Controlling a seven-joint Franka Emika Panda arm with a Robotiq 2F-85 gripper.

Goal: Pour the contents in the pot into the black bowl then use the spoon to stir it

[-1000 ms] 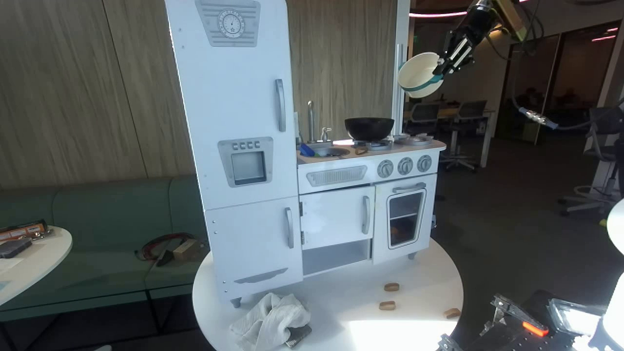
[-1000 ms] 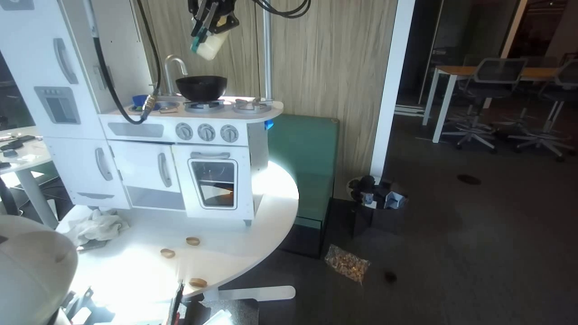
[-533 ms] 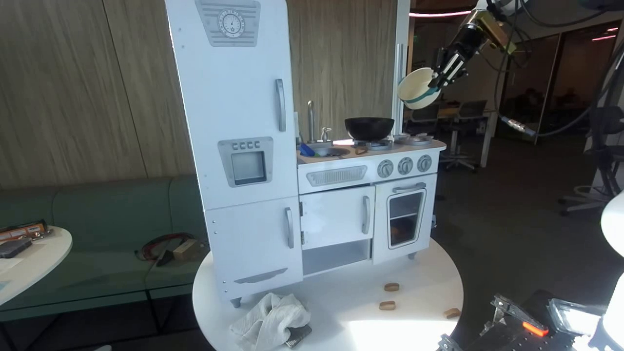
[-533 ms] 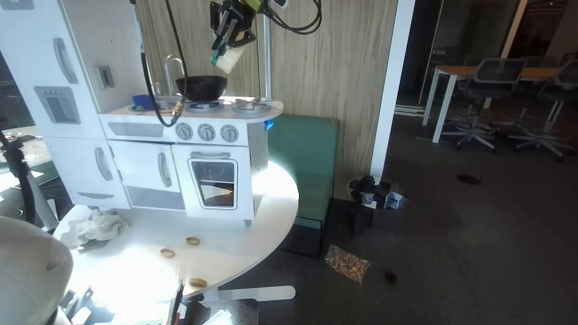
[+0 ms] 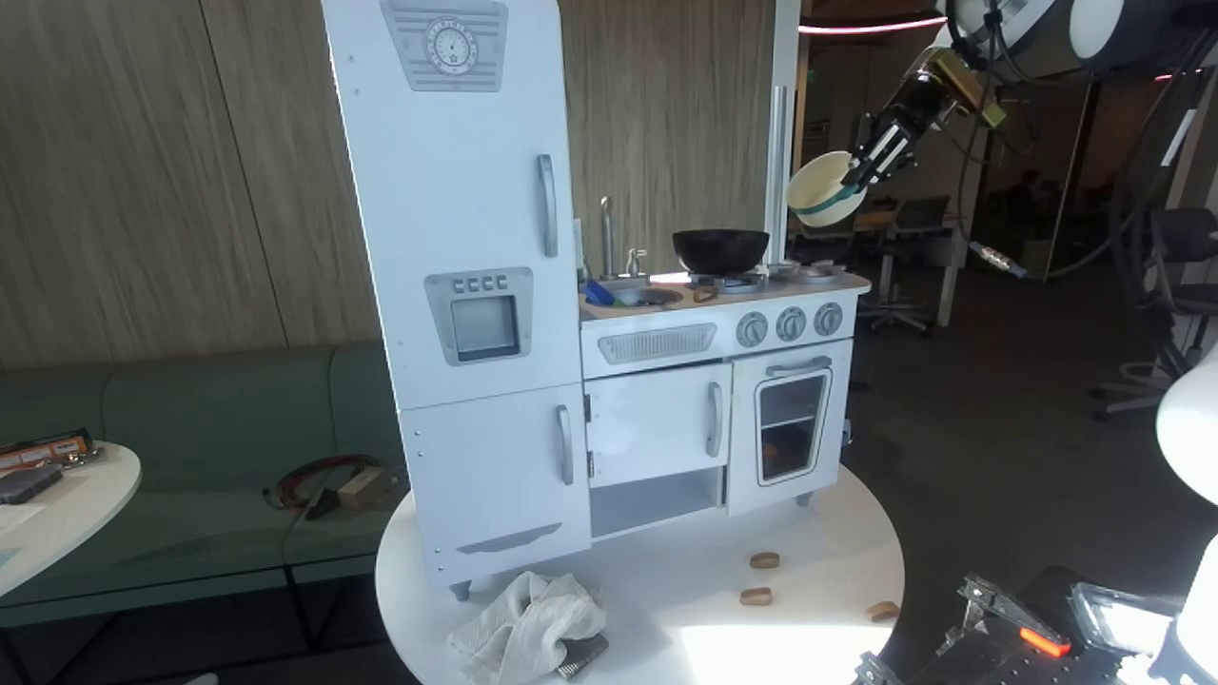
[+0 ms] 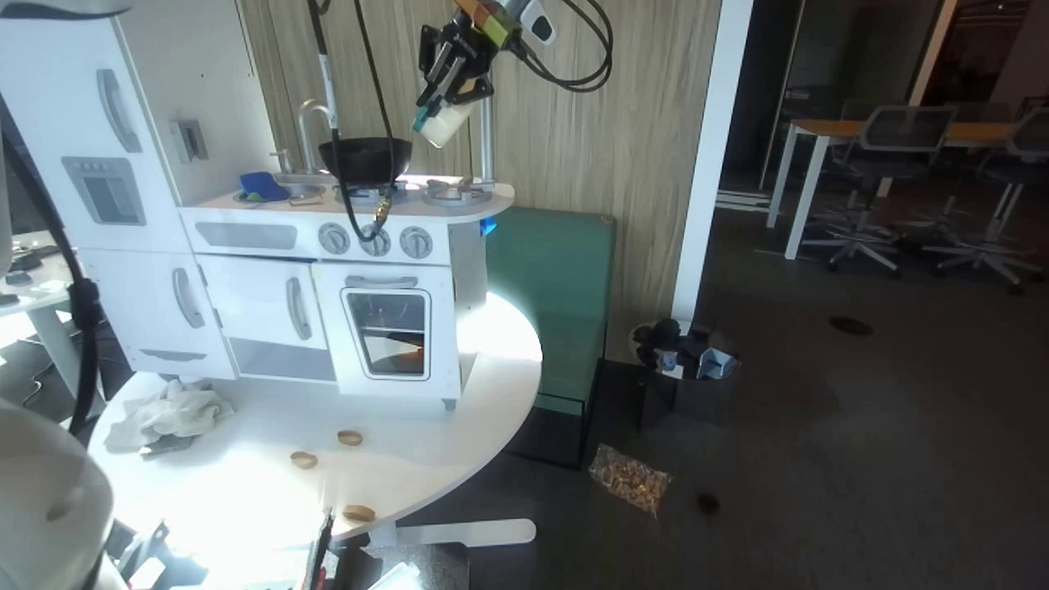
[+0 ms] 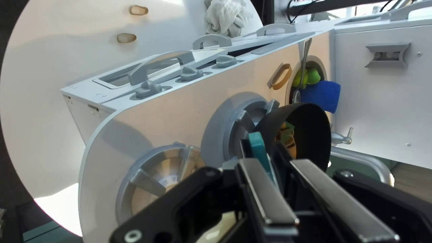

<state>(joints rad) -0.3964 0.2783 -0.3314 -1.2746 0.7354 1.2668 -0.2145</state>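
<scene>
Jaws grip pot (image 5: 824,193) near black bowl (image 5: 720,253)

In an exterior view, the tilted pot hangs higher than the bowl on its burner (image 5: 737,284). In an exterior view, a cable (image 6: 328,92) hangs before the bowl. In the wrist view, the jaws pinch the pot's teal rim; the bowl holds orange pieces (image 7: 287,139); the spoon (image 7: 304,64) lies partly in the sink (image 7: 319,62).

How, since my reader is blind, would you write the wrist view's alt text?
The gripper holds the pot by its teal rim, near the bowl, which sits on a burner with orange and green pieces inside. Beyond, a spoon and a blue thing lie at the sink.
</scene>
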